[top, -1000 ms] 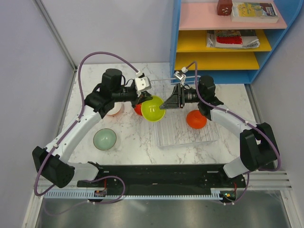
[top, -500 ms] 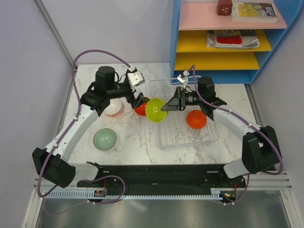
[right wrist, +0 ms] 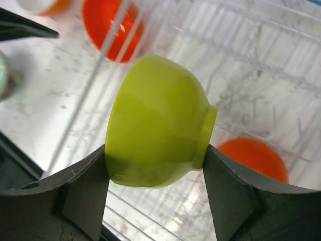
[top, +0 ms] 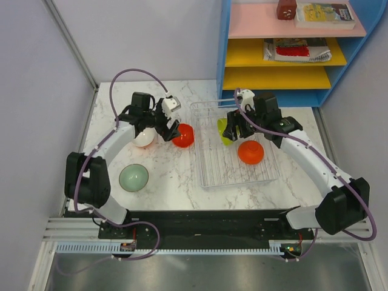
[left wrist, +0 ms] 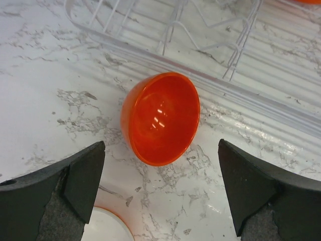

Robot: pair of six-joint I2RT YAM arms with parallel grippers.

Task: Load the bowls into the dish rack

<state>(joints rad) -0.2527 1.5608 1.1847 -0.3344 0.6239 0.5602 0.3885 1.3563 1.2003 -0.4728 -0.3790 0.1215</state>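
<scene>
The left gripper (left wrist: 160, 153) has let go of the yellow-green bowl (right wrist: 160, 120) and now hangs spread wide over an orange bowl (left wrist: 160, 118) on the worktop (left wrist: 50, 85). The right gripper (right wrist: 154, 160) alone pinches the yellow-green one, tilted above the dish rack (top: 236, 173). Handover looks done; setting down comes next.

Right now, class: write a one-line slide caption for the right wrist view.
Right tool clamps a yellow-green bowl over the dish rack, with one orange-red bowl inside.
</scene>
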